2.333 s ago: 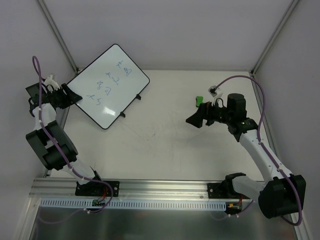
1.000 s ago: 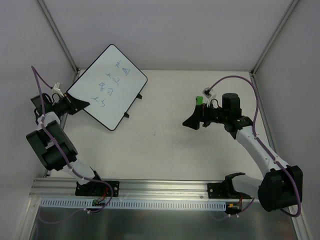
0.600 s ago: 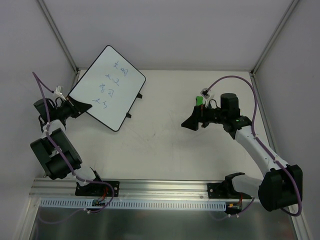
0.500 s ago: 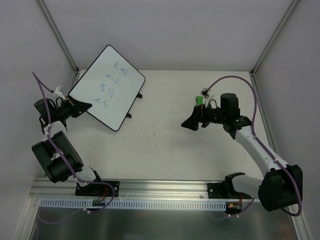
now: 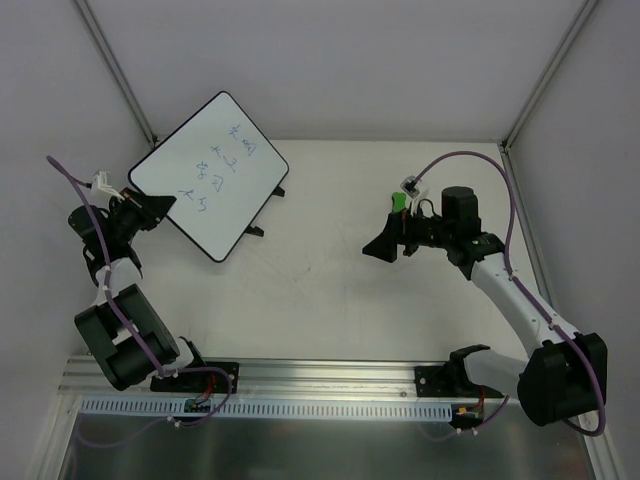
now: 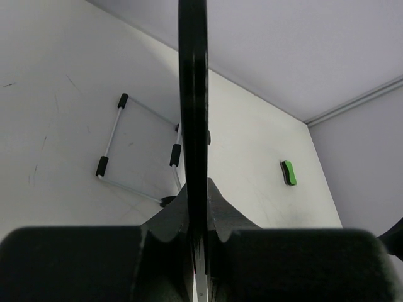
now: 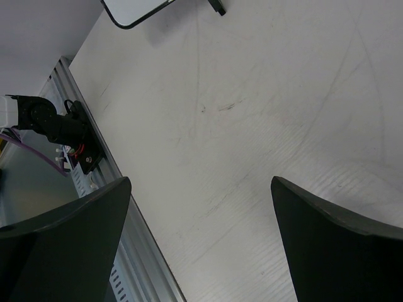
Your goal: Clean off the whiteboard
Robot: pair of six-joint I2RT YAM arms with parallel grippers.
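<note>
1. The left end effector [image 5: 148, 208] is clamped on the near-left edge of the whiteboard [image 5: 208, 175]. In the left wrist view the board's thin black rim [image 6: 192, 94] runs edge-on straight up from between the two fingers [image 6: 217, 211], which press on it from either side.
2. The whiteboard extends away from that end effector towards the far right, its face turned up towards the overhead camera. Blue handwriting [image 5: 218, 168] runs across the face.
3. Beyond the left fingers and under the board, a wire stand [image 6: 110, 141] with black feet sits on the bench [image 5: 330, 300].
4. Well to the right of the left end effector, a small green eraser [image 6: 289, 173] lies on the bench. From above it shows just beyond the right arm's wrist.
5. The right end effector [image 5: 383, 245] points left across the bench, well apart from the whiteboard. Its fingers [image 7: 69, 245] are spread wide, with only bare bench between them.
</note>
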